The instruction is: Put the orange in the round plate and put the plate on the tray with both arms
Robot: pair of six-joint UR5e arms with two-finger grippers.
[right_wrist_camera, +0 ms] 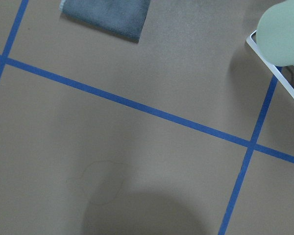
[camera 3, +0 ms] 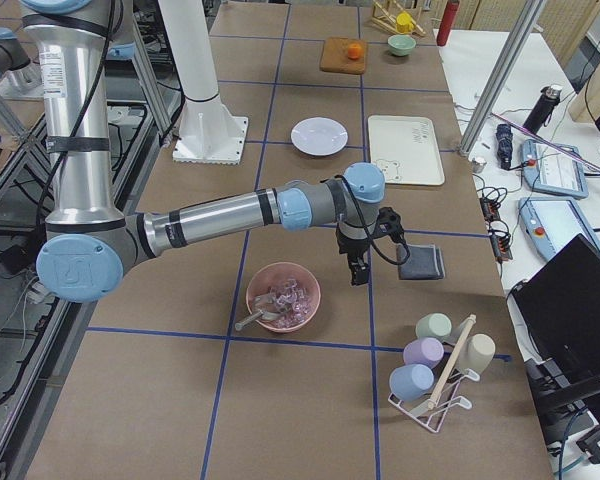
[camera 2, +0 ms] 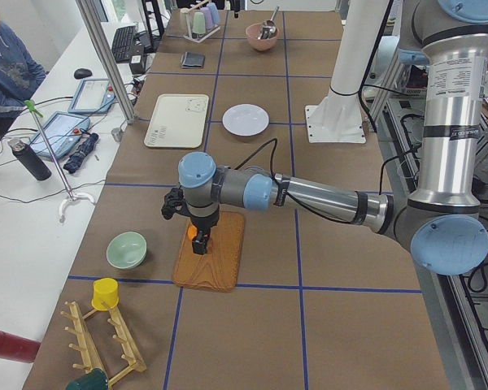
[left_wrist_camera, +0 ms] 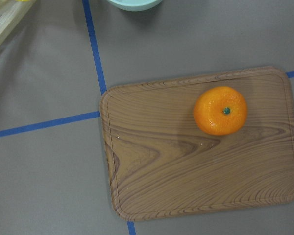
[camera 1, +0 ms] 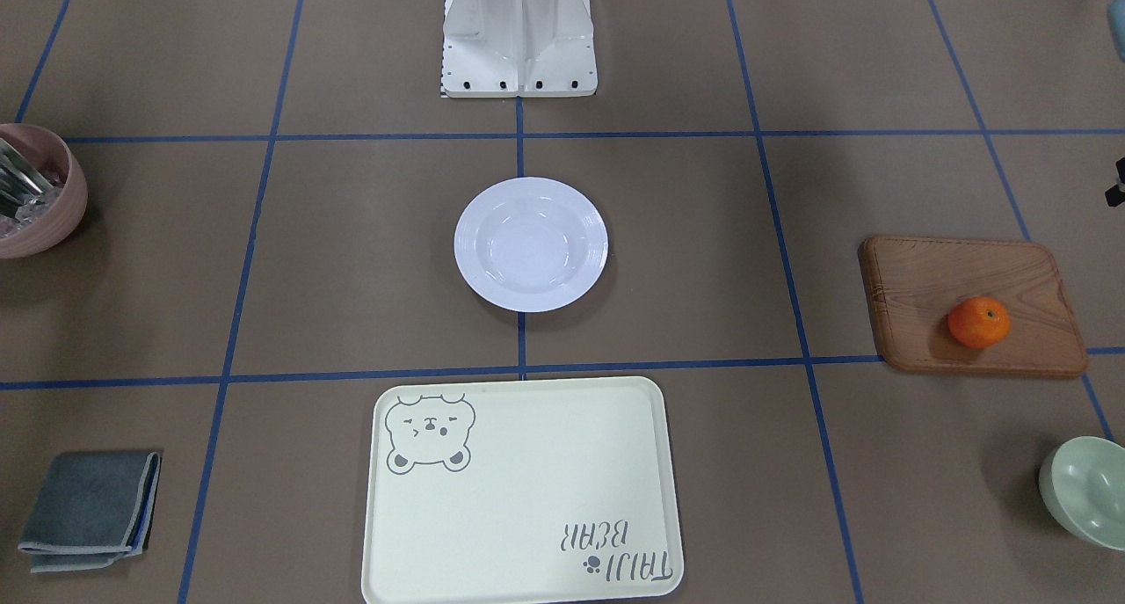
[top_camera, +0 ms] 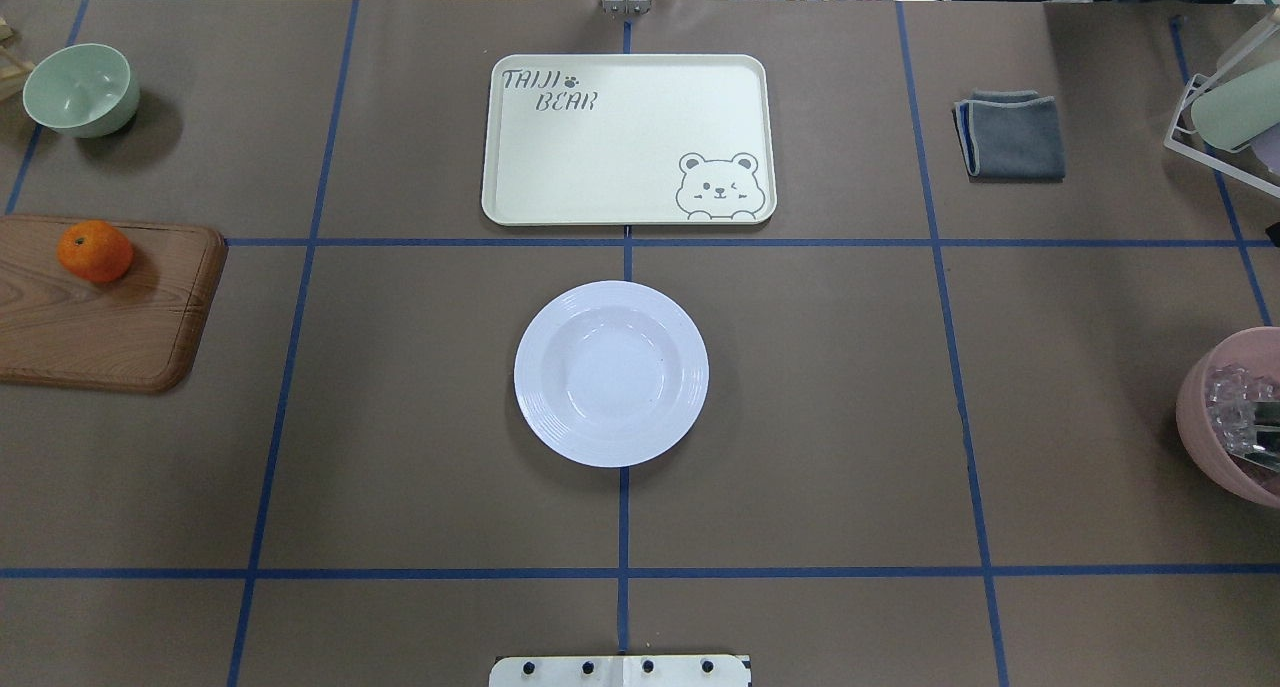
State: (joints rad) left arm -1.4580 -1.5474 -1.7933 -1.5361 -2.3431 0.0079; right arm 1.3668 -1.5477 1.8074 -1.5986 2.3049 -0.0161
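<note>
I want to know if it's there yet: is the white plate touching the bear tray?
Apart. The overhead view shows brown table and a blue tape line between the round plate and the tray.

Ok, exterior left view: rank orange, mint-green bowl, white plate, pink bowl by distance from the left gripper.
1. Small bright orange, under the left gripper.
2. Mint-green bowl, close alongside.
3. White round plate, mid-table.
4. Pink bowl, far end.
</note>
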